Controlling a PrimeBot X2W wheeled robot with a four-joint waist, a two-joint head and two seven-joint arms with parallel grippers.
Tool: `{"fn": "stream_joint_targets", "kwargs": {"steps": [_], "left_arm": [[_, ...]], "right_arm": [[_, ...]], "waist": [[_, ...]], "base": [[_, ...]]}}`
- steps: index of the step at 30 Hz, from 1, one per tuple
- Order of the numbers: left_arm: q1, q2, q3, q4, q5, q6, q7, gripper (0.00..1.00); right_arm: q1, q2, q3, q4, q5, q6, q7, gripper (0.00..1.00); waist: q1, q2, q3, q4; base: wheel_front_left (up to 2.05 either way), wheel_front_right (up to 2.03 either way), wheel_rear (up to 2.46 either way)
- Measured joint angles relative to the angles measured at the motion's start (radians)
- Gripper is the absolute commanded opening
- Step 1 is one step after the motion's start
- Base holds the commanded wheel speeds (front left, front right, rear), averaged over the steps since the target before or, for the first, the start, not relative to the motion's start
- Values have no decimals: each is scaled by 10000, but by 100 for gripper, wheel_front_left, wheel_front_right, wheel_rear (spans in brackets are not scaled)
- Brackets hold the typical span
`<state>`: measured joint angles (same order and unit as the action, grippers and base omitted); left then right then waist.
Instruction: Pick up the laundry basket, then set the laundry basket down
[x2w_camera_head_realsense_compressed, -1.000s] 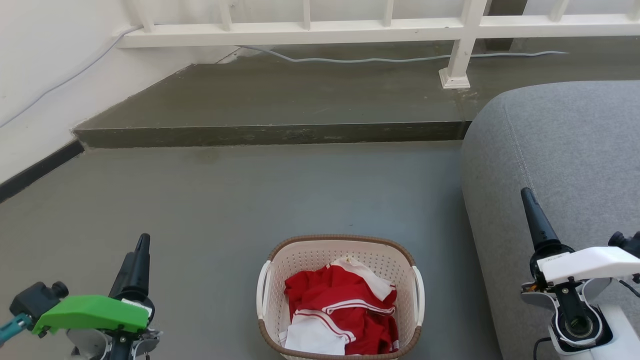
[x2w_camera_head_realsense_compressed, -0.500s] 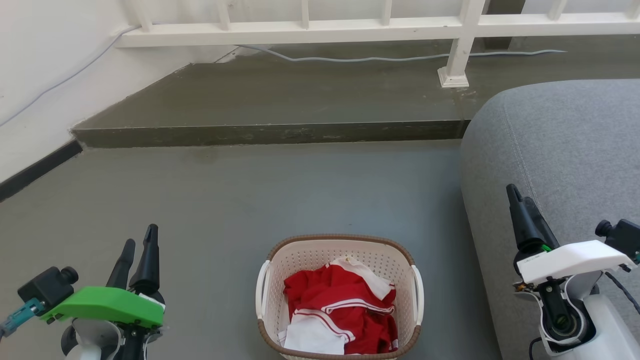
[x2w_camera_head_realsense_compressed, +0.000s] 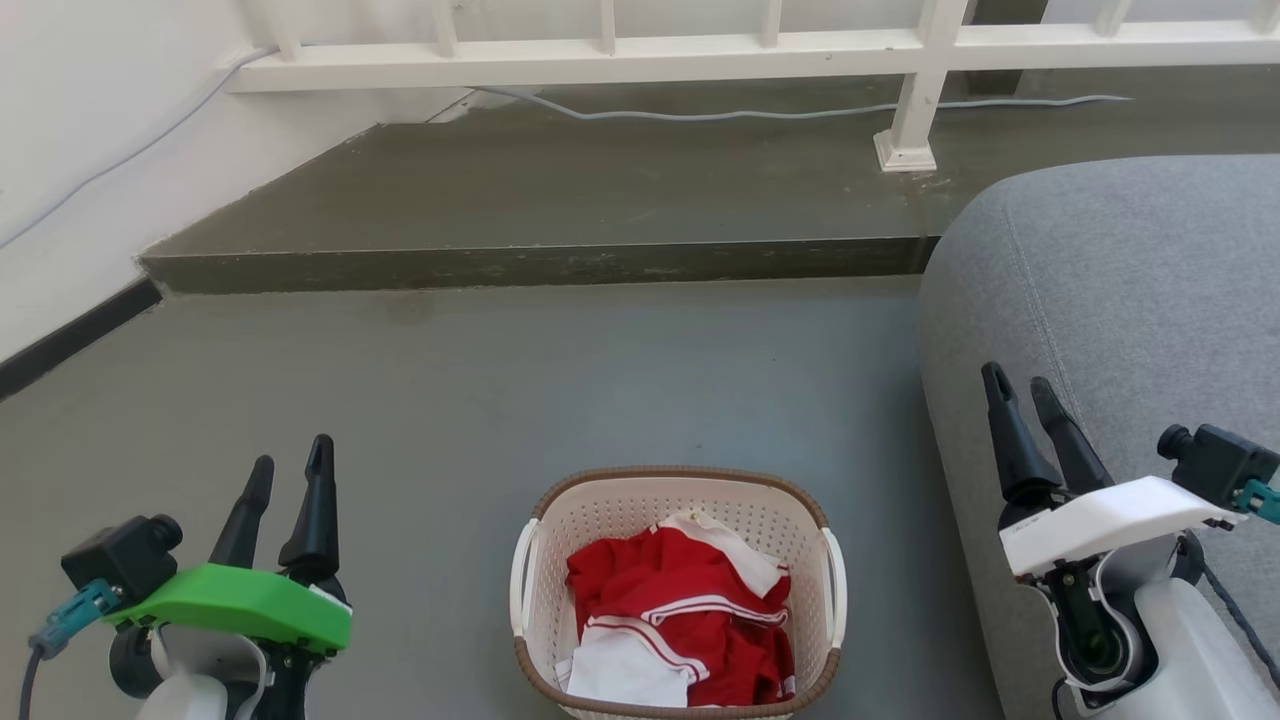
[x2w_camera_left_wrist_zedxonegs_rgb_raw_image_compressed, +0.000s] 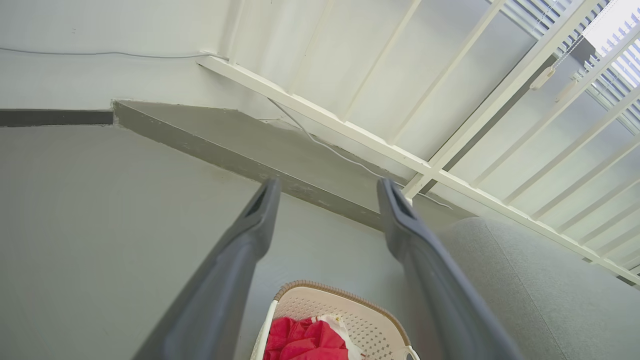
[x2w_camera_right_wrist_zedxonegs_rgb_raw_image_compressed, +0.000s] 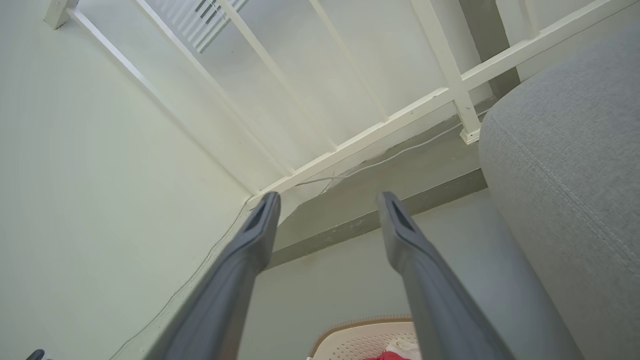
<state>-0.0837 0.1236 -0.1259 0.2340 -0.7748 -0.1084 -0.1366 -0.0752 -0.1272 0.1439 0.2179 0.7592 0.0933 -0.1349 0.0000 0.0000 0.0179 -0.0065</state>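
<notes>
The laundry basket (x2w_camera_head_realsense_compressed: 620, 515) stands on the grey floor at the bottom middle of the head view, cream and perforated with a brown rim, white side handles and red and white clothes inside. My left gripper (x2w_camera_head_realsense_compressed: 292, 460) hangs open to its left, apart from it, with nothing between the fingers. My right gripper (x2w_camera_head_realsense_compressed: 1018, 381) is open to the basket's right, in front of the sofa. The left wrist view has the basket (x2w_camera_left_wrist_zedxonegs_rgb_raw_image_compressed: 350, 312) low between my left gripper's (x2w_camera_left_wrist_zedxonegs_rgb_raw_image_compressed: 327, 186) fingers. A bit of the basket's rim (x2w_camera_right_wrist_zedxonegs_rgb_raw_image_compressed: 360, 327) shows at the bottom of the right wrist view, below my right gripper (x2w_camera_right_wrist_zedxonegs_rgb_raw_image_compressed: 327, 200).
A grey sofa (x2w_camera_head_realsense_compressed: 1130, 290) fills the right side, close to the basket. Beyond the basket a raised step (x2w_camera_head_realsense_compressed: 540, 265) crosses the floor, with a white railing (x2w_camera_head_realsense_compressed: 620, 60) and a cable behind it. A white wall (x2w_camera_head_realsense_compressed: 90, 130) runs along the left.
Both grippers have stayed open. Each arm has drifted inward toward the basket and slightly up the view. The basket has not moved.
</notes>
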Motion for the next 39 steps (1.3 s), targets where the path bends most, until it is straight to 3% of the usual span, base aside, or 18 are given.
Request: {"fn": "stream_joint_targets", "kwargs": {"steps": [31,39], "left_arm": [[-218,-42,-297,-219,4174,-115,-1149,100],[-291,-86,-265,-221,4278,-140,-1151,100]], "right_arm": [[-322,-8,543,-36,-4418,-59,-1156,100],[-395,13,500,-29,-4567,-54,-1170,100]], "waist": [[0,0,102,-44],[0,0,115,-58]], "base": [[0,0,0],[0,0,0]]}}
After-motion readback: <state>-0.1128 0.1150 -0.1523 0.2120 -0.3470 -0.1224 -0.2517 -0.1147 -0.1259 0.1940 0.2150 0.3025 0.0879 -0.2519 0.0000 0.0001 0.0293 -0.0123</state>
